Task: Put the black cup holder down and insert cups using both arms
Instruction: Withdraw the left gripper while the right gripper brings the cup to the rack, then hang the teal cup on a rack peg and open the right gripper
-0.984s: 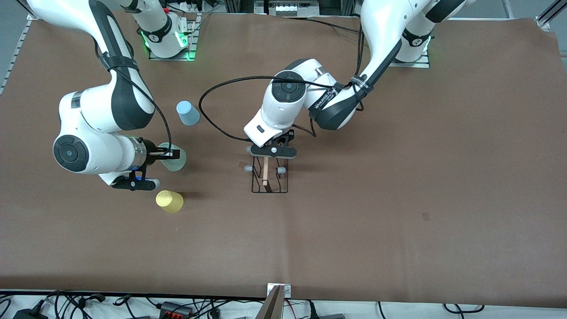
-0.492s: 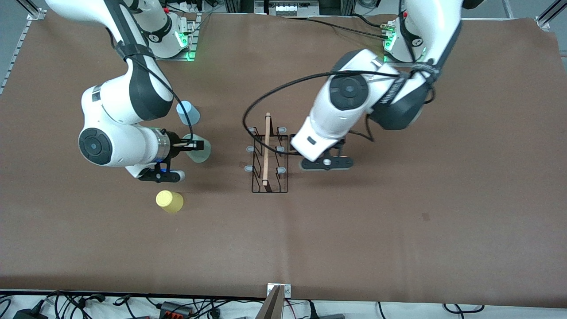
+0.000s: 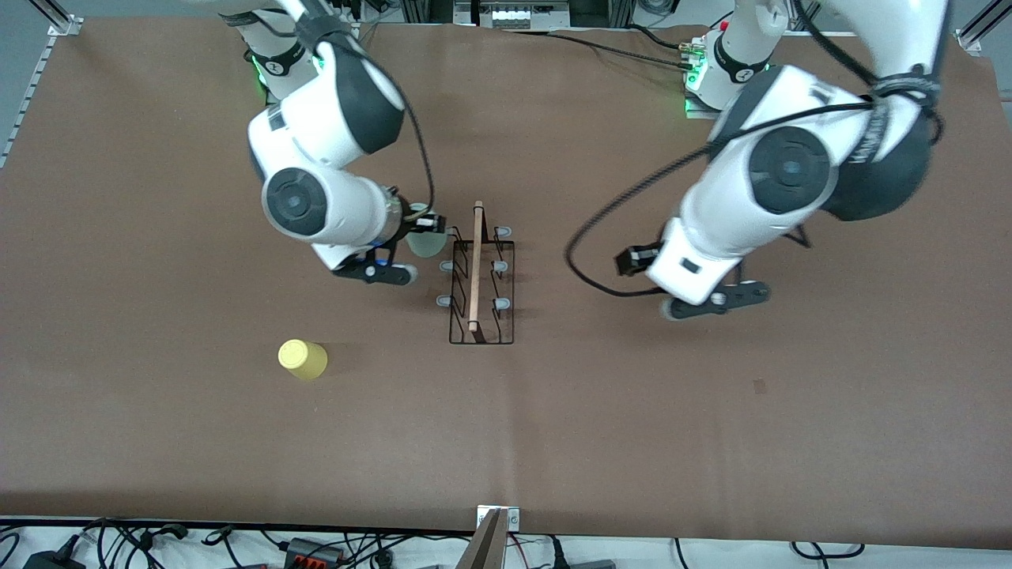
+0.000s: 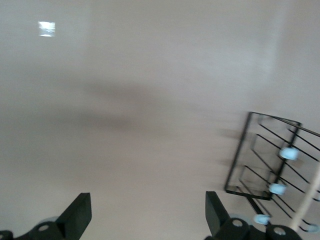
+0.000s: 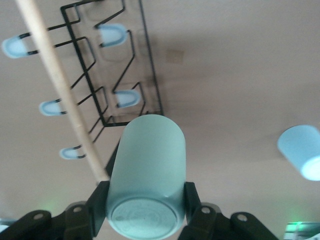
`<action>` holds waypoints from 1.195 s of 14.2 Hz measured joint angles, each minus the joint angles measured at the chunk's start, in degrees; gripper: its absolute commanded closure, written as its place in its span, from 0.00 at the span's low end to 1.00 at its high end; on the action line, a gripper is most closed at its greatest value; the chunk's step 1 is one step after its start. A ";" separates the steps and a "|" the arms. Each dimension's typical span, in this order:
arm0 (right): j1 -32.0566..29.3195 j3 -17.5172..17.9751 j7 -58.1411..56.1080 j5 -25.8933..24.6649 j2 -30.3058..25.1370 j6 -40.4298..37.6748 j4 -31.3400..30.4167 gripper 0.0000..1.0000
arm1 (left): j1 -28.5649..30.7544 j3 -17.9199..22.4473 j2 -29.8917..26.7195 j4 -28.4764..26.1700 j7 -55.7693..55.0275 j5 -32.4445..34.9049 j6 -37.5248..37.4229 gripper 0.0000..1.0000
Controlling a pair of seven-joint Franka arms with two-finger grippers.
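The black cup holder (image 3: 480, 283) stands mid-table with every peg bare, the right pincer (image 5: 145, 206) grasping the mint cup (image 5: 146, 192) just beside it, the yellow cup (image 3: 302, 359) unplaced, the left pincer (image 4: 145, 215) released, moving away from the holder

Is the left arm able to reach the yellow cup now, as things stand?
Probably not easily. The left gripper hangs open over bare table toward the left arm's end, and the black cup holder stands between it and the yellow cup. The right arm is much closer.

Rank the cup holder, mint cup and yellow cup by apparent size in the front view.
1. Black cup holder.
2 and 3. Unsure: yellow cup shows whole, mint green cup is partly hidden in the right gripper.
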 measured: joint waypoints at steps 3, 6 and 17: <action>1.68 -0.01 1.94 0.00 0.93 1.31 0.01 0.71 | 4.79 0.16 -1.34 -0.01 7.72 0.02 -5.75 0.00; 1.70 -0.21 1.95 0.00 2.37 1.50 0.04 0.71 | 8.76 0.86 -3.00 -0.41 11.93 0.04 -9.17 0.00; 3.55 -0.20 1.99 -0.02 6.08 2.91 0.08 0.00 | 7.78 13.79 -29.24 -14.75 35.09 -4.00 -12.72 0.00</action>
